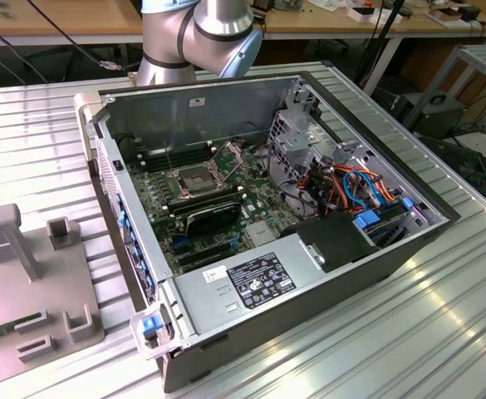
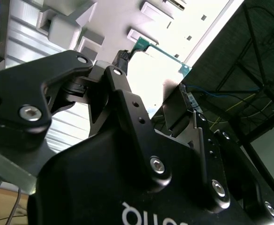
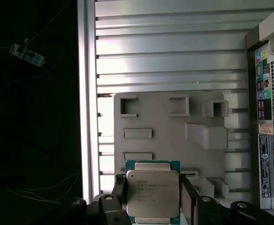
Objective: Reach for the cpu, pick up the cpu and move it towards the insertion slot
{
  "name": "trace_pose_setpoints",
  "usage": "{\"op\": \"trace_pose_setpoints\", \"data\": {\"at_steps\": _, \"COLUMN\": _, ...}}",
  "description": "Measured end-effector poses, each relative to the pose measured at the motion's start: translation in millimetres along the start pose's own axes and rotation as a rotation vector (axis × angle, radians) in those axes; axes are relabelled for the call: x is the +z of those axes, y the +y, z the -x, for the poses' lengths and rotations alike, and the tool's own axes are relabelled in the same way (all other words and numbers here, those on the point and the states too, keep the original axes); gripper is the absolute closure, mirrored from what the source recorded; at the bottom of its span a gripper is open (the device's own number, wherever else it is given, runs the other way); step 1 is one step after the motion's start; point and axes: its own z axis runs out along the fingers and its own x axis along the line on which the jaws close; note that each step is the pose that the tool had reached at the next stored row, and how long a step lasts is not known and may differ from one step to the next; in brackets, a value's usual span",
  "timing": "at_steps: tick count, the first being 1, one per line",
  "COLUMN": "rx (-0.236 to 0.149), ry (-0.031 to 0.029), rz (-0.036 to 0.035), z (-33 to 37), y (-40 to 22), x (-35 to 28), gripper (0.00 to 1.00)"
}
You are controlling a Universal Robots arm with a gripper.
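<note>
**Held item: cpu (image 3: 153, 192) in gripper (image 3: 153, 182), over fixture plate (image 3: 165, 117)**

- table (image 1: 442, 316), ribbed metal: bears the open computer case (image 1: 226, 91) and the grey fixture plate.
- arm (image 1: 201, 33): stands behind the case.
- gripper: fingers (image 3: 119, 193) clamped on two opposite edges of the cpu.
- insertion slot (image 1: 194, 179): on the board inside the case, well apart from the cpu.
- cpu: outside the case, silver lid facing the first wrist view. Its slightly longer axis runs along the fingers, with the green edge outermost.
</note>
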Motion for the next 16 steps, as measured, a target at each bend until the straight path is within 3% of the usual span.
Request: {"op": "trace_pose_setpoints", "data": {"at_steps": 16, "rx": 0.0, "ry": 0.0, "rz": -0.0001, "z": 6.4, "y": 0.2, "x": -0.1, "gripper": 0.45}}
